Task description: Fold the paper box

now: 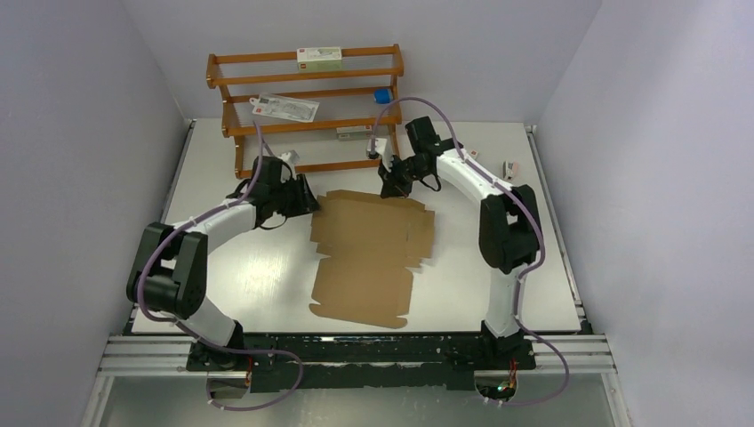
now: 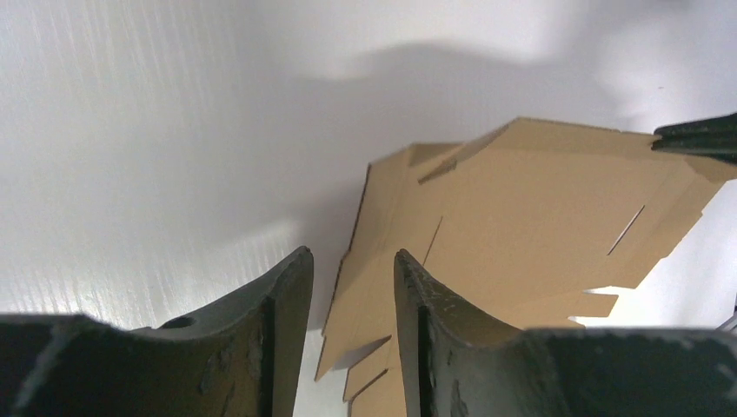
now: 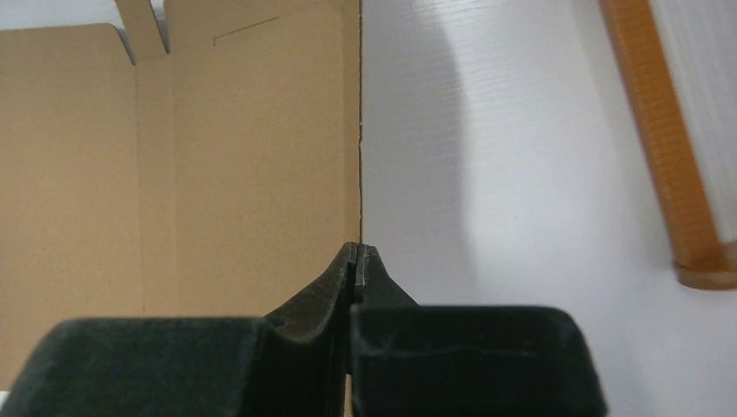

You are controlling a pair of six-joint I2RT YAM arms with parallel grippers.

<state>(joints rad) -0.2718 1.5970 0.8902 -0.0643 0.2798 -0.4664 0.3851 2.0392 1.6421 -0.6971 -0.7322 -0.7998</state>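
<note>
On the white table [image 1: 258,276] I see the brown corrugated cardboard box sheet [image 1: 369,258] with its far part lifted and bending up, my right gripper [image 3: 360,254] pinched tight on its far edge, my left gripper [image 2: 348,265] parted at its left edge, so I judge nearly all folding remains.

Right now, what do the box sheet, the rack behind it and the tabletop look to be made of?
The paper box: brown cardboard, matte, unprinted, with die-cut slots and crease lines. The rack: probably wood, orange-brown with a slight sheen. The table: a white, faintly glossy sheet with fine parallel ribbing, perhaps fluted plastic; uncertain.
</note>
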